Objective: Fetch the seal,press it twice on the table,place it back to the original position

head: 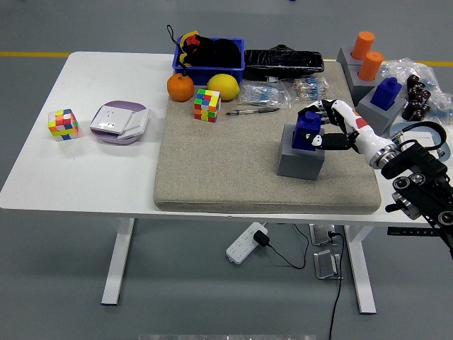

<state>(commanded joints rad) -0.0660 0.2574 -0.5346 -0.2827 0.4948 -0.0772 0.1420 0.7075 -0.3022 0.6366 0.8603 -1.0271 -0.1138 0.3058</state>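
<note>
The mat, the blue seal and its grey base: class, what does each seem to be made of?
Mat: woven fabric, probably; beige, matte, speckled weave. Blue seal, gripped by the right hand: likely moulded plastic, smooth and saturated. Grey base: plastic or foam, flat matte faces; unclear.

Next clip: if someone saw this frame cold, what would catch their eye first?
Probably the right hand, reaching in from the right with its fingers around the blue seal that sits on the grey block on the beige mat. After that, the colour along the far edge: the orange and lemon in front of the blue bin, with a colourful puzzle cube beside them.
</note>
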